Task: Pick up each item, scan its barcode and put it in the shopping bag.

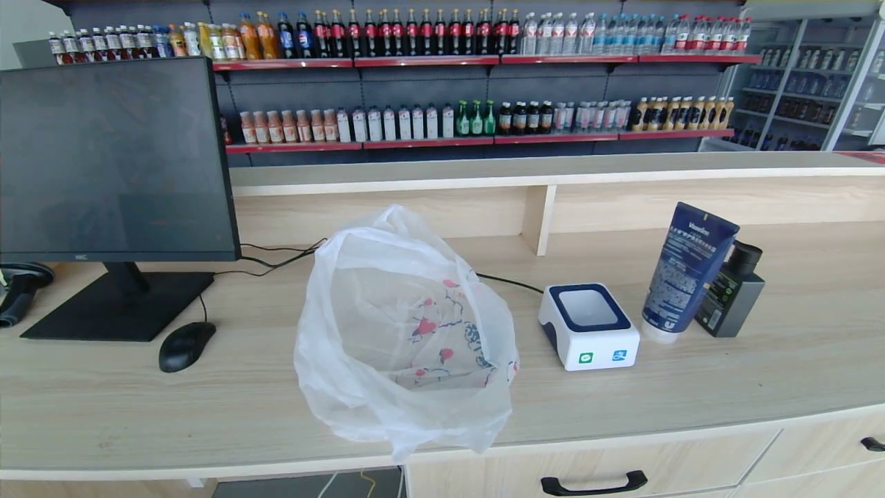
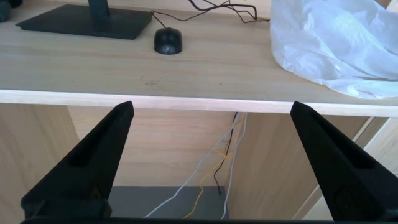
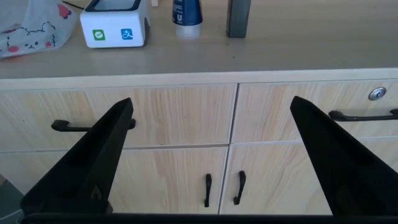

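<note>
Two items: a blue tube and a dark bottle stand on the tabletop just right of the scanner. The tube rests cap-down and tilts toward the bottle, close against it.
Scanner: a white box with a dark-rimmed window facing up, near the middle of the tabletop. A black cable runs off from behind it.
Shopping bag: the thin, translucent shopping bag sits just left of the scanner with its mouth open upward. A red-and-blue print shows through its wall, and its lower folds rest on the tabletop just short of the front edge.
Left gripper: the left gripper hangs in front of and above the tabletop's front edge, well left of the scanner. Its black fingers are spread wide and hold nothing. The bag lies beyond it, well apart.
Right gripper: the right gripper is also spread wide and empty. It hangs in front of the table, higher than the tabletop. The tube and bottle stand beyond it on the tabletop, well apart from its fingers.
Monitor: a dark monitor on a black stand sits far left of the scanner, past the bag. A black mouse lies just in front of the stand.
Backdrop: shelves of bottled drinks line the wall beyond the scanner.
</note>
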